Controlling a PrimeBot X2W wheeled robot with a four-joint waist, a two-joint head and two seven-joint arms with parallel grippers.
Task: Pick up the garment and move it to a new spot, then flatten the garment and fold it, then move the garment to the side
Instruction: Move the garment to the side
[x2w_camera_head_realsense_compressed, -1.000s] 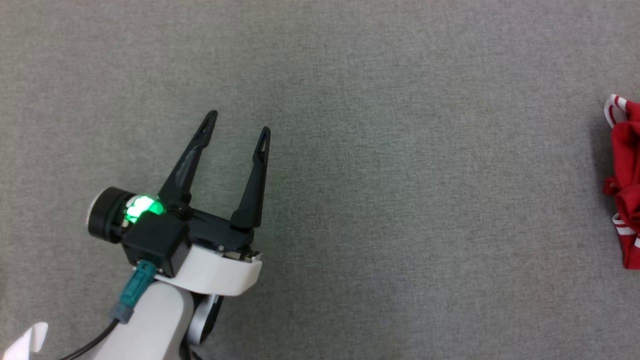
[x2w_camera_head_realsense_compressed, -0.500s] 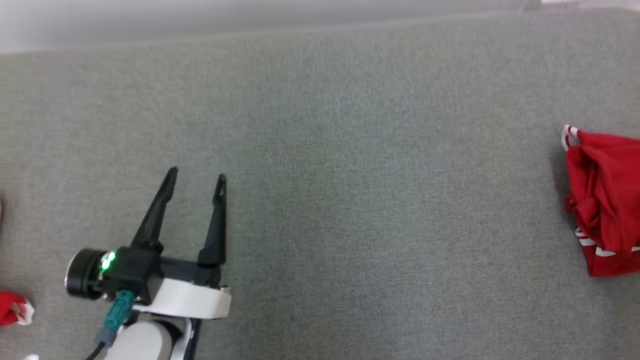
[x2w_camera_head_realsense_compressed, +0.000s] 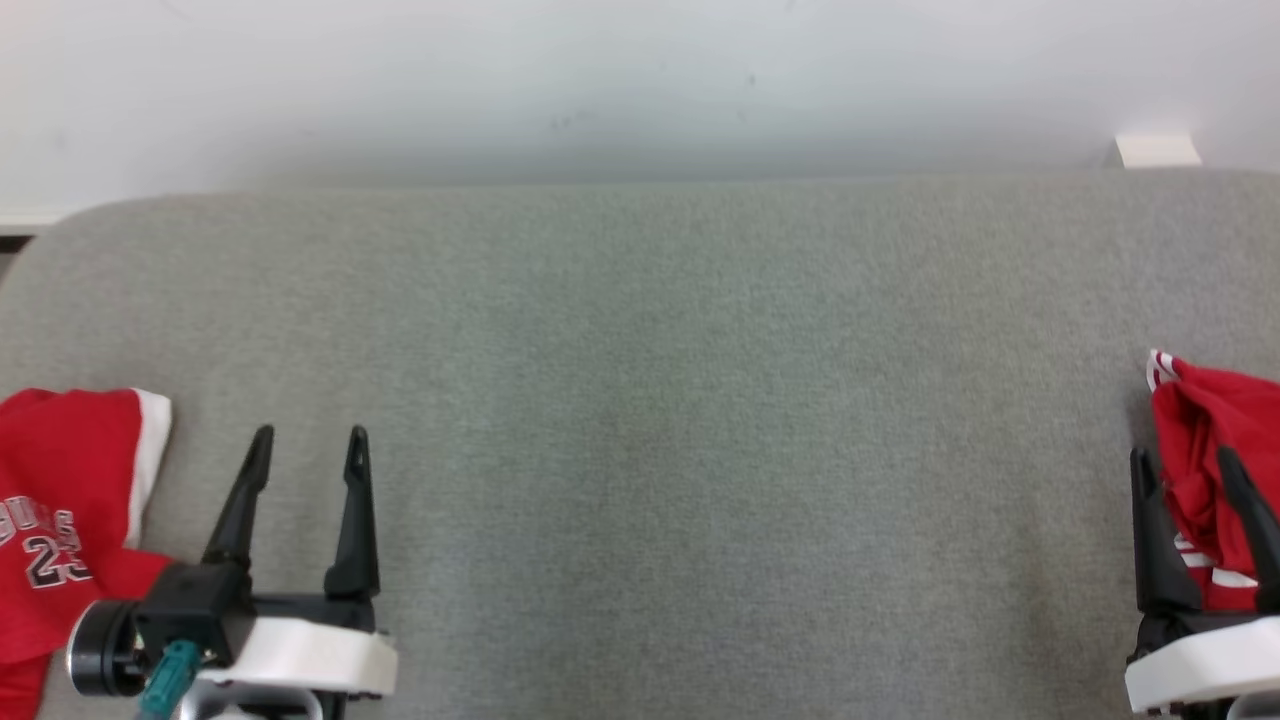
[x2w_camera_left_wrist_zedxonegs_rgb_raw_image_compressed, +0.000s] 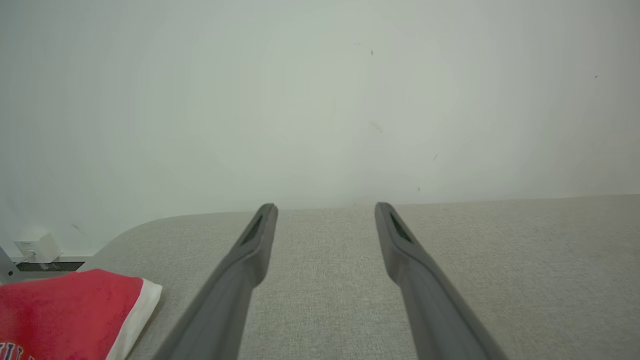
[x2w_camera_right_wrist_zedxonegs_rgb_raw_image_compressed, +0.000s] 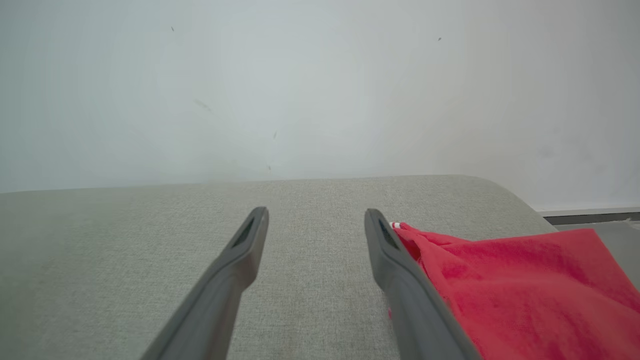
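A pale wall (x2w_camera_head_realsense_compressed: 640, 80) is filling the 12 o'clock band of the head view, and a grey table (x2w_camera_head_realsense_compressed: 640, 400) is spreading below it. A red jersey (x2w_camera_head_realsense_compressed: 60, 500) with a white edge and a printed number is lying flat at 8 o'clock, running off the frame. The garment (x2w_camera_head_realsense_compressed: 1215, 430), a red bundle with white stripes, is lying crumpled at 4 o'clock on the table's edge.

The left gripper (x2w_camera_head_realsense_compressed: 310, 435) is hovering at 7 o'clock, just beside the jersey at its 9 o'clock. Its fingers (x2w_camera_head_realsense_compressed: 240, 500) are standing wide apart, pointing to 12 and holding nothing. In the left wrist view the left gripper (x2w_camera_left_wrist_zedxonegs_rgb_raw_image_compressed: 326, 207) is showing bare table between its tips, with the jersey (x2w_camera_left_wrist_zedxonegs_rgb_raw_image_compressed: 65, 310) lying at 8 o'clock.

The right gripper (x2w_camera_head_realsense_compressed: 1181, 456) is sitting at 4 o'clock, its fingers (x2w_camera_head_realsense_compressed: 1150, 540) spread wide over the garment. In the right wrist view the right gripper (x2w_camera_right_wrist_zedxonegs_rgb_raw_image_compressed: 316, 213) is gripping nothing: bare table is showing in the gap, and the garment (x2w_camera_right_wrist_zedxonegs_rgb_raw_image_compressed: 525, 290) is lying at 4 o'clock, against the outer side of one finger; whether they are touching I cannot tell.

A small white block (x2w_camera_head_realsense_compressed: 1157, 150) is sitting at 2 o'clock behind the table.
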